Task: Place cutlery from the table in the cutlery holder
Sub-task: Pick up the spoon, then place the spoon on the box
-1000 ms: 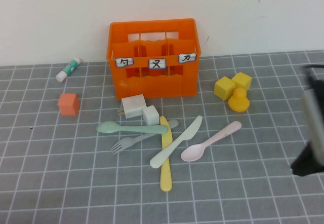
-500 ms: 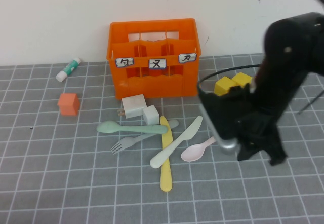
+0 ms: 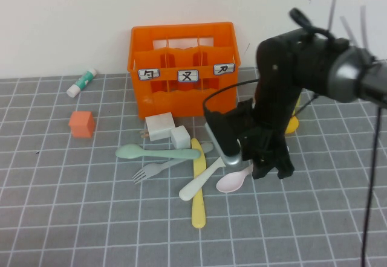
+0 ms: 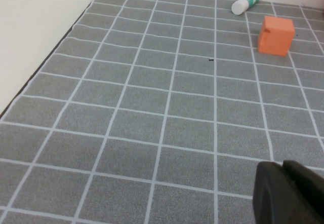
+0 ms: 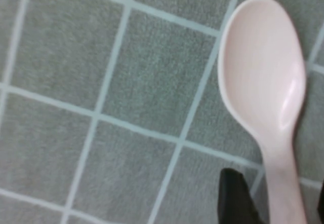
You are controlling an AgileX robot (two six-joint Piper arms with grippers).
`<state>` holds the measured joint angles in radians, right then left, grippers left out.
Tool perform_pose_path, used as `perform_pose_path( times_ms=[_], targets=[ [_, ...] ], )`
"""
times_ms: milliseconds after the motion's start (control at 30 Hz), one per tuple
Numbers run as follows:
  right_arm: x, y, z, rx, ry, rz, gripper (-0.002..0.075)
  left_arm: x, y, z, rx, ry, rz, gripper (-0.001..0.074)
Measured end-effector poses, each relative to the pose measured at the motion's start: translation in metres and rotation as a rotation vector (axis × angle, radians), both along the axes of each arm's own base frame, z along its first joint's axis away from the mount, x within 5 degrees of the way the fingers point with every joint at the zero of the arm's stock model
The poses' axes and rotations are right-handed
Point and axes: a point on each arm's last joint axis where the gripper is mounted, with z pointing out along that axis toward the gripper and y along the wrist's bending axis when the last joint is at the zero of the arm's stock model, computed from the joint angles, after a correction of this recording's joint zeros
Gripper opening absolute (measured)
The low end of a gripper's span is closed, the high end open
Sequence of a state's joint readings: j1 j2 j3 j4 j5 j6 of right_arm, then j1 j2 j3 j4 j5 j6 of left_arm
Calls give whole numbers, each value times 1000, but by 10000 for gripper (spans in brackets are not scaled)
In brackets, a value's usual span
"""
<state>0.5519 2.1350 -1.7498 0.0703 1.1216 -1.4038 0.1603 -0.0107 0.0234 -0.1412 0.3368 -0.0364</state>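
The orange cutlery holder stands at the back of the table. In front of it lie a mint spoon, grey fork, white knife and yellow knife. The pink spoon lies to their right, its handle hidden under my right gripper. In the right wrist view the spoon runs down between the open fingers of that gripper, low over the table. My left gripper is shut and empty over bare table; it is out of the high view.
Two white cubes sit by the holder's front. A small orange cube and a green-capped tube lie at the left, both also in the left wrist view. A yellow piece peeks from behind the right arm.
My right arm swung in from the right edge and came down over the pink spoon's handle, covering the yellow blocks. The cutlery has not moved.
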Motion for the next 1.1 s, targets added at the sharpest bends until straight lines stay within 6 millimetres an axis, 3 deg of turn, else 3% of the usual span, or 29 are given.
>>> perform_pose_path(
  times_ms=[167, 267, 367, 467, 567, 700, 833, 1000, 1100],
  targets=[
    [11, 6, -19, -44, 54, 25, 336, 0, 0, 0, 0, 0, 0, -1],
    [13, 7, -19, -44, 54, 28, 320, 0, 0, 0, 0, 0, 0, -1],
    [14, 8, -19, -44, 55, 24, 244, 0, 0, 0, 0, 0, 0, -1],
    [13, 9, -19, -39, 63, -36, 120, 0, 0, 0, 0, 0, 0, -1],
    [11, 14, -15, 21, 87, -128, 125, 0, 0, 0, 0, 0, 0, -1],
    [3, 28, 8, 231, 140, -249, 125, 0, 0, 0, 0, 0, 0, -1],
    [-6, 38, 47, 489, 86, -373, 125, 0, 0, 0, 0, 0, 0, -1],
    [-22, 50, 78, 800, -97, -546, 125, 0, 0, 0, 0, 0, 0, -1],
    [-21, 62, 90, 1052, -325, -764, 125, 0, 0, 0, 0, 0, 0, -1]
  ],
)
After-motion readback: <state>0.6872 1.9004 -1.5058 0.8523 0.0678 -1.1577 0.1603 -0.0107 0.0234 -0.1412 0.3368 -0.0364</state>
